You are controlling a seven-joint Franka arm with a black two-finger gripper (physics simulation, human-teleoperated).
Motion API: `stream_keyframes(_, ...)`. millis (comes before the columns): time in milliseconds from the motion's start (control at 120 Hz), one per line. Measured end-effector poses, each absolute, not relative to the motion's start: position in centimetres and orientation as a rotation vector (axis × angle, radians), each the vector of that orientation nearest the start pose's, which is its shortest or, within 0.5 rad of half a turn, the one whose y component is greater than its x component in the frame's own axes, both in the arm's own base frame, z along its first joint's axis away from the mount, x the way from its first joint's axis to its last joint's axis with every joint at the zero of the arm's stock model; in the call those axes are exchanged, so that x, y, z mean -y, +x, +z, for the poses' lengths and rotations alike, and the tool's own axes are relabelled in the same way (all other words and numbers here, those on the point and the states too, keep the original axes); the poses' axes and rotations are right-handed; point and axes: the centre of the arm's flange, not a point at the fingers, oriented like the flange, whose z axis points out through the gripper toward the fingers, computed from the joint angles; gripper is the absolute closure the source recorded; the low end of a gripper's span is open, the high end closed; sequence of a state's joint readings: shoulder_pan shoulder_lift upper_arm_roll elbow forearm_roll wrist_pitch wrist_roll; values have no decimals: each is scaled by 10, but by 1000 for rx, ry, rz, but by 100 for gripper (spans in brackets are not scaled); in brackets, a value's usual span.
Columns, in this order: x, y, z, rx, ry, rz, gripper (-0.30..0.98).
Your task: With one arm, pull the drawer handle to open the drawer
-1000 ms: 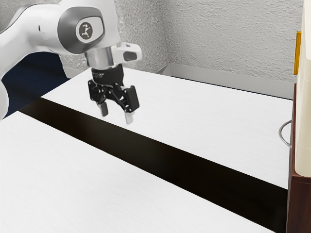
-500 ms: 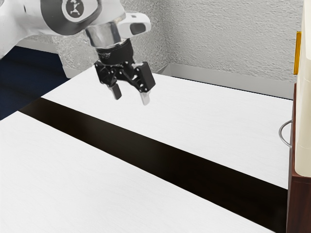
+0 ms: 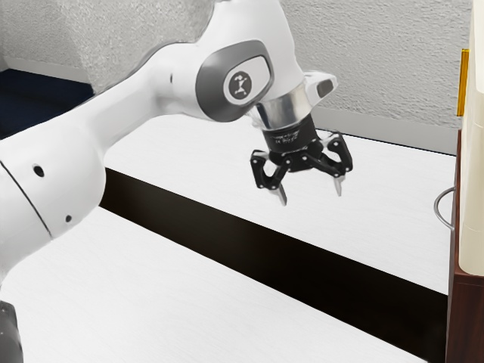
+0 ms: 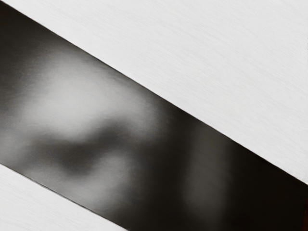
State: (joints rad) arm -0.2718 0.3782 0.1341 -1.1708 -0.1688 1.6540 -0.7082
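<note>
Gripper (image 3: 311,195), black, one: pointing down over the table, fingers spread wide, well apart from the handle. Arm (image 3: 132,106), white with grey trim, one: reaching in from the exterior view's left.

Handle (image 3: 437,206), curved, grey, one: at the exterior view's right, standing out from the side of the cabinet (image 3: 467,318) that faces the gripper. Cabinet: dark reddish-brown, partly in view.

Cream-coloured piece (image 3: 473,174), one: at the cabinet, identity unclear. Yellow upright piece (image 3: 463,83), one: beside the cream-coloured piece.

Table (image 3: 159,291), white, with one dark strip (image 3: 257,242) running across it; in the wrist view the strip lies slantwise between white areas and bears blurred pale patches.

Wall (image 3: 378,60), rough, grey: behind the table.
</note>
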Motion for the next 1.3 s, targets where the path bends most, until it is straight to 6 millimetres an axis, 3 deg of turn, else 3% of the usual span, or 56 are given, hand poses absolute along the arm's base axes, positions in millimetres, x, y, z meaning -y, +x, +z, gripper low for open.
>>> stream_keyframes(175,148,673,573,1056,-3124,-94,0)
stream_keyframes(550,177,667,566,1132,-3092,-43,0)
stream_keyframes(725,188,691,550,1148,-3071,-18,0)
stream_keyframes(858,187,696,549,1170,-3056,-12,0)
stream_keyframes(950,195,696,555,1158,-3078,-28,0)
stream_keyframes(1300,223,705,547,1011,-3212,-55,0)
